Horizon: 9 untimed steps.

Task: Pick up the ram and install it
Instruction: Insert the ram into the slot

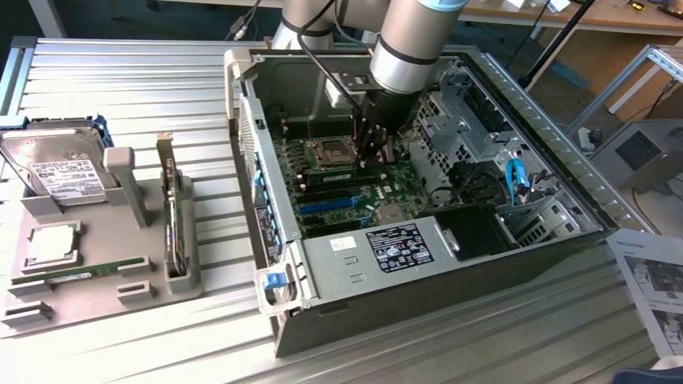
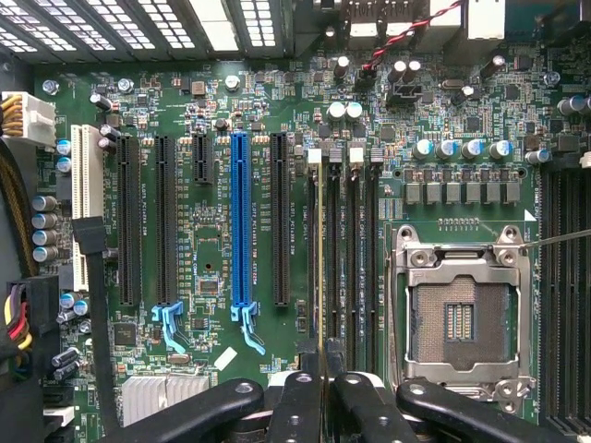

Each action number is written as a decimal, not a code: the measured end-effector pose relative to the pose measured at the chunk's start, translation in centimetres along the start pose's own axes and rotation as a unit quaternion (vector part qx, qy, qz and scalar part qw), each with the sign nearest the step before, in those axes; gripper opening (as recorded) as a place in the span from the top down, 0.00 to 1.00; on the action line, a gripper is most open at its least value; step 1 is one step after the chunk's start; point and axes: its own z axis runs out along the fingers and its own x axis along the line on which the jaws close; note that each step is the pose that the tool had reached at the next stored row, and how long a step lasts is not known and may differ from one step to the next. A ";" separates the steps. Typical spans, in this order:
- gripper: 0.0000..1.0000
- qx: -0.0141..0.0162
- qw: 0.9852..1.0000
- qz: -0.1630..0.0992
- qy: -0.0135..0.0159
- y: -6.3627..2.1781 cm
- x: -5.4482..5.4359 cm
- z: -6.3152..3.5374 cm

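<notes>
My gripper (image 1: 373,158) reaches down into the open computer case (image 1: 353,316), just beside the empty processor socket (image 1: 329,150). In the wrist view its black fingers (image 2: 297,406) are shut on the ram (image 2: 320,268). The ram appears edge-on as a thin green-yellow line. It stands upright along the first of the black memory slots (image 2: 355,268), between the black card slot (image 2: 280,221) and the processor socket (image 2: 459,318). Whether it is pressed fully home cannot be told.
A grey tray (image 1: 107,300) at the exterior view's left holds a hard drive (image 1: 59,172), a silver processor (image 1: 51,244), an upright expansion card (image 1: 171,216) and a flat green stick (image 1: 80,273). Drive cages and cables (image 1: 481,184) crowd the case beside the arm. Papers (image 1: 651,280) lie at the right.
</notes>
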 end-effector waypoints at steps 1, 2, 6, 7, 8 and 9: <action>0.88 0.000 1.000 0.000 0.000 0.00 0.0 0.02; 0.88 0.000 1.000 0.000 0.000 0.00 0.0 0.03; 0.88 0.000 1.000 0.000 0.000 -0.01 0.0 0.17; 0.88 0.000 1.000 0.000 0.000 -0.01 0.0 0.18; 0.88 0.000 1.000 0.000 0.000 -0.01 0.0 0.18; 0.88 0.000 1.000 0.000 0.000 -0.01 0.0 0.18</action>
